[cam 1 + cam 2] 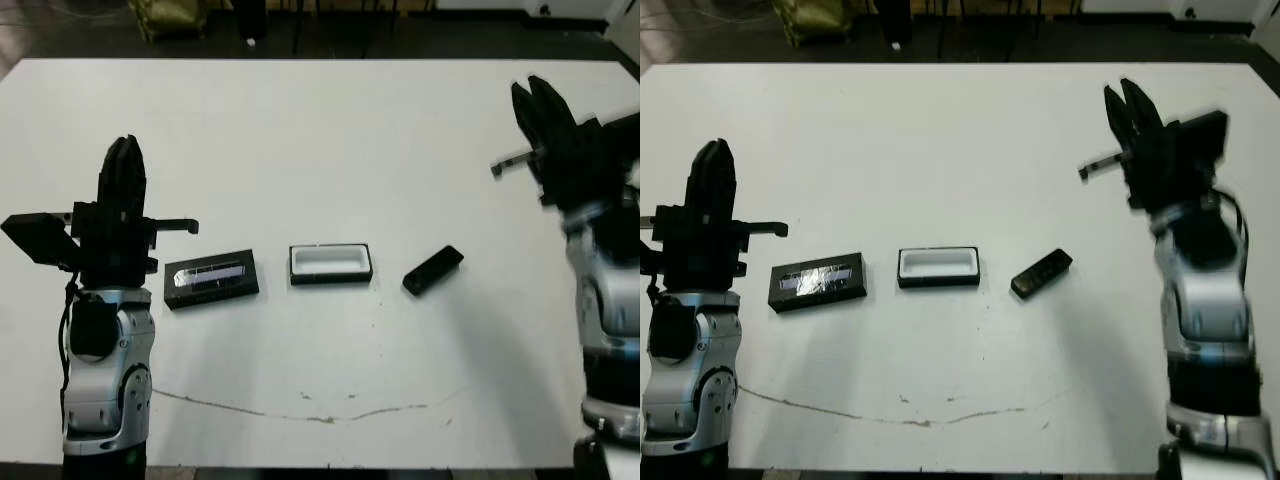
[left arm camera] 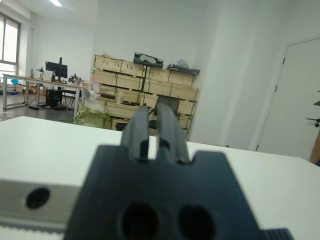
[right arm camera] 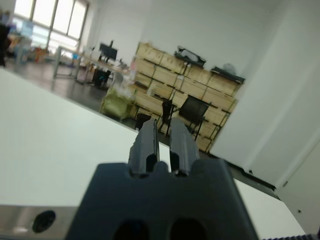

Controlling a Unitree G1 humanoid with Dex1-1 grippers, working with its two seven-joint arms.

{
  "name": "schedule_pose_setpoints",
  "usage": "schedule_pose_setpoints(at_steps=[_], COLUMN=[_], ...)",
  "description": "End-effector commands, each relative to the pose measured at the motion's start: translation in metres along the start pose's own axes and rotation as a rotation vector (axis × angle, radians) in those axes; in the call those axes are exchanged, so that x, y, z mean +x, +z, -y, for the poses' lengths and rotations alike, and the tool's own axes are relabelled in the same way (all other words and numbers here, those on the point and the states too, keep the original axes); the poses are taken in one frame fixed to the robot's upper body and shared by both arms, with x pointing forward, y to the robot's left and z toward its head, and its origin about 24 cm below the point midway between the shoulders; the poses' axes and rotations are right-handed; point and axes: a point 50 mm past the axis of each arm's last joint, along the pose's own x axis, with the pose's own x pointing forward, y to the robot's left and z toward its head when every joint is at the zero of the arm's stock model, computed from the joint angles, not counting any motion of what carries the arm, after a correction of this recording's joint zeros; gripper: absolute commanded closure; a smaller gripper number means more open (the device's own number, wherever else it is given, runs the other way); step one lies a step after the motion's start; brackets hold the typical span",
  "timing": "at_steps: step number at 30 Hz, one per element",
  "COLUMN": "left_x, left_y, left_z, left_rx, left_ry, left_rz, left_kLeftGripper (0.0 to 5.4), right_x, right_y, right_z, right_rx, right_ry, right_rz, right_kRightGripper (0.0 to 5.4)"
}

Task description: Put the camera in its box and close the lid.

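Note:
The camera (image 1: 433,270), a slim black bar, lies at an angle on the white table, right of centre. Just left of it sits the box (image 1: 330,263), a black tray with its white lining showing and nothing inside. Further left the lid (image 1: 211,278) lies flat, its silvery strip facing up. My left gripper (image 1: 125,150) is raised beside the lid with fingers pointing away from me, shut on nothing. At the right my right gripper (image 1: 535,90) is held high, well behind the camera, also shut and holding nothing. Both wrist views show only narrow slits between the fingers (image 2: 142,125) (image 3: 148,137).
A thin brown line (image 1: 300,410) runs across the table near its front edge. Beyond the far edge (image 1: 320,60) lie dark floor and an olive bag (image 1: 175,15). The wrist views show a room with wooden crates (image 2: 150,85) and desks.

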Motion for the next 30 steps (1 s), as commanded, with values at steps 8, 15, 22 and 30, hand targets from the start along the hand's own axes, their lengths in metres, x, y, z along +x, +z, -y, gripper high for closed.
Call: schedule_pose_setpoints(at_steps=[8, 15, 22, 30], left_x=[-0.004, -0.003, -0.004, -0.005], left_y=[-0.003, -0.004, -0.004, -0.005], left_z=[-0.004, -0.005, -0.006, -0.005], left_rx=[0.018, 0.022, 0.024, 0.039], left_ry=[0.017, 0.014, 0.014, 0.006], left_rz=[-0.037, -0.031, -0.041, -0.033], left_kLeftGripper=[5.38, 5.38, 5.38, 5.38], right_x=[0.03, 0.035, 0.028, 0.019], right_y=[-0.029, -0.038, -0.048, -0.056], right_z=[0.002, -0.01, -0.021, -0.029], right_rx=[-0.242, -0.265, -0.358, -0.407], right_ry=[0.255, 0.354, 0.57, 0.79], right_rz=[-0.192, -0.26, -0.394, -0.482], right_kRightGripper=[5.4, 5.4, 5.4, 5.4])
